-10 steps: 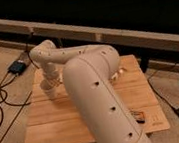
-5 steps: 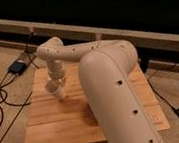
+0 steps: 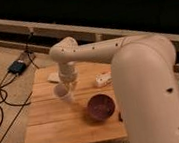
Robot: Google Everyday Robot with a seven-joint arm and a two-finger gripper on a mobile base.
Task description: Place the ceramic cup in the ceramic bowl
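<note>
The ceramic cup (image 3: 62, 91) is small and white, held tilted above the wooden table (image 3: 50, 123), left of centre. My gripper (image 3: 67, 84) hangs from the white arm (image 3: 133, 69) and is shut on the cup's rim. The ceramic bowl (image 3: 100, 107) is round and dark maroon; it sits on the table to the right of the cup, a short gap away. The arm's big white link covers the table's right side.
A flat white block (image 3: 103, 79) lies on the table behind the bowl, and another white object (image 3: 53, 77) lies at the back left. Black cables (image 3: 1, 99) and a dark box (image 3: 17, 67) lie on the floor to the left. A dark wall runs behind.
The gripper has carried the cup to the right and toward the table's middle, nearer the bowl. The arm has swung right, uncovering the bowl.
</note>
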